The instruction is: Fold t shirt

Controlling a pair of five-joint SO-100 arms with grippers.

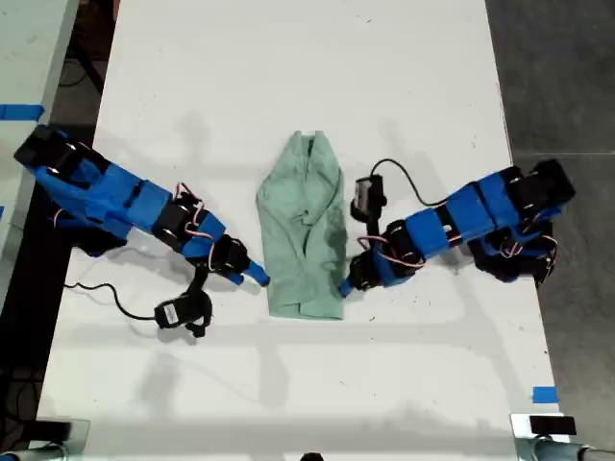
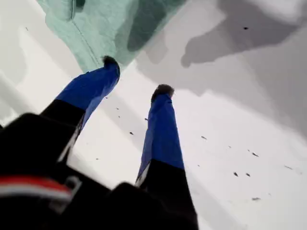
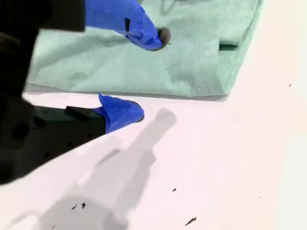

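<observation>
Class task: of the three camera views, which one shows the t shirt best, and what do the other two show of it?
The exterior view: it shows the whole t shirt lying on the white table, narrowed lengthwise between both arms. The first wrist view catches only one corner beyond the open tool. The second wrist view shows one edge, straddled by the other open tool.

Bright, even light floods the white table (image 1: 288, 77) in the exterior view, and the top washes out nearly to pure white. Soft doubled shadows trail off both blue arms, faint and grey. That view is sharp edge to edge. In the first wrist view a broad dark shadow spreads across the table and the black housing up close blurs. The second wrist view glares pinkish-white, with the near black body soft and out of focus.
</observation>
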